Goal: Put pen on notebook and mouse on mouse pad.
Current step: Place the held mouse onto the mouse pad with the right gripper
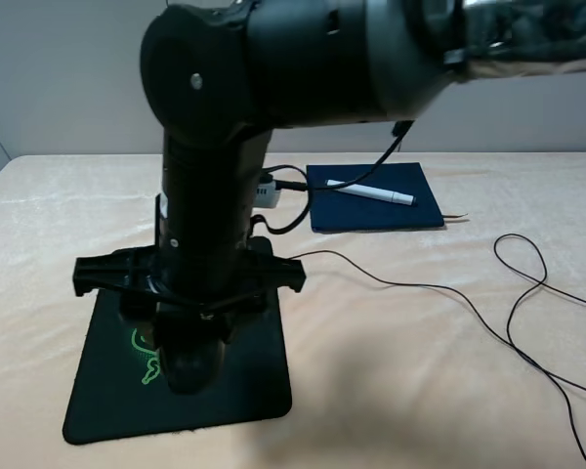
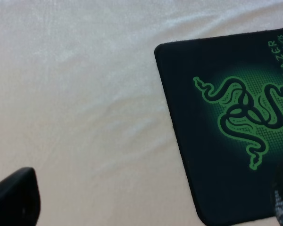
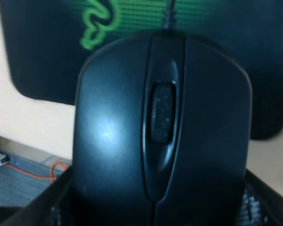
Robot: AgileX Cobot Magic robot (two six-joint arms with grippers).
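**Worktop** (image 1: 420, 381): covered in a cream cloth and carries all the items below.

**Mouse pad** (image 1: 98, 396): black with a green snake logo, lying flat at the near left.

**Mouse** (image 3: 160, 132): glossy black, with the scroll wheel facing the right wrist camera. It is held over the mouse pad. Its underside does not touch the pad.

**Cable** (image 1: 439, 290): thin and black. It trails from the mouse area across the worktop to the right, where it forms loose loops.

**Right hand** (image 3: 162, 209): reaches across to the left side of the scene. Its fingers are closed against both sides of the mouse, gripping it.

**Left hand** (image 2: 155, 193): the fingers are spread wide with nothing between them. It is above bare cloth just beside one edge of the mouse pad. One dark finger (image 2: 16, 197) is clear, and the other is only a blur.

**Notebook** (image 1: 371, 219): navy and flat, at the far centre-right, well apart from the mouse pad. A reddish ribbon (image 1: 457, 217) pokes out at its near right corner.

**Pen** (image 1: 371, 192): white, lying on the notebook cover and angled slightly across it.
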